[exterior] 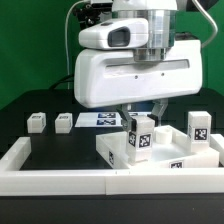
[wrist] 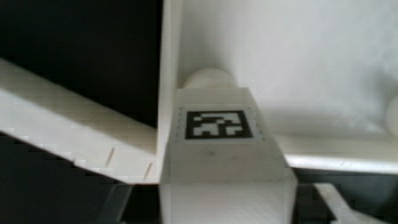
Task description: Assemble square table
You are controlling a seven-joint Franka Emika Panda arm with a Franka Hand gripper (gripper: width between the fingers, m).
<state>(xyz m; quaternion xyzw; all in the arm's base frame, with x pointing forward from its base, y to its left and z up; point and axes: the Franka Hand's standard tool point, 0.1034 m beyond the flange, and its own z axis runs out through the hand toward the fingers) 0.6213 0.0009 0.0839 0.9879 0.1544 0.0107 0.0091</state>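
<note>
The white square tabletop [exterior: 113,152] lies flat against the rim wall at the exterior view's right. A short white leg [exterior: 140,135] with a black-and-white tag stands upright on it, and my gripper [exterior: 140,114] comes down on it from above. In the wrist view this leg [wrist: 221,125] runs up between my fingers, with my gripper [wrist: 226,204] shut on its sides and the tabletop [wrist: 329,60] behind it. A second leg [exterior: 198,125] stands on the tabletop's right part. Two more legs [exterior: 37,121] [exterior: 65,121] rest on the black table to the left.
The marker board [exterior: 100,120] lies flat behind the tabletop. A long white rim wall [exterior: 60,172] runs along the front and up both sides; it crosses the wrist view as a slanted white bar [wrist: 71,120]. The arm's bulky white body [exterior: 140,65] hangs over the middle.
</note>
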